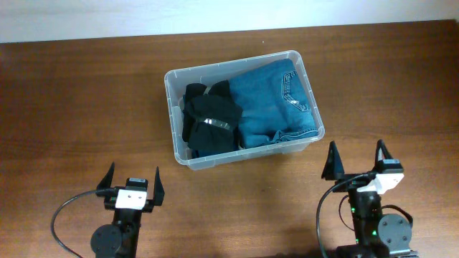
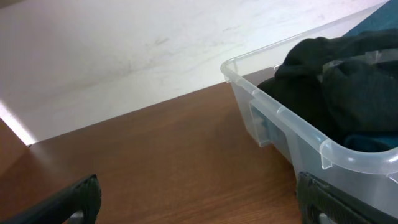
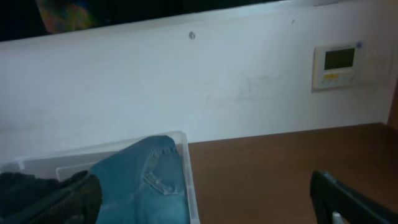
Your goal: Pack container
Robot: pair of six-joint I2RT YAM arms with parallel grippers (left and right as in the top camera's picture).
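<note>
The container [image 1: 247, 153] sits on the table [image 1: 72, 93], skewed a little, with folded blue jeans [image 1: 276, 100] filling its right half and a bundle of black clothing [image 1: 209, 118] heaped in its left half. Something pale and shiny lies on the black bundle; I can't tell what it is.

The left pincer [image 1: 134, 173] hangs on the near side of the container, off its left corner, with its jaws spread wide and nothing between them. The right pincer [image 1: 356, 148] hangs off the container's near right corner, also gaping and empty. Neither touches the container.

To my eye the bin is thin, smooth plastic, so the walls would likely bow under a squeeze and slip between hard fingers. With fabric inside, it probably has some weight but nothing fragile. The rolled rim looks like the firmest place to pinch. The left wrist view also shows a moulded recess under the rim [image 2: 261, 121] at the end wall that might serve as a handle. One pincer at each short end would be steadier than a single grab. The clothes are soft and would squash down if pressed.
</note>
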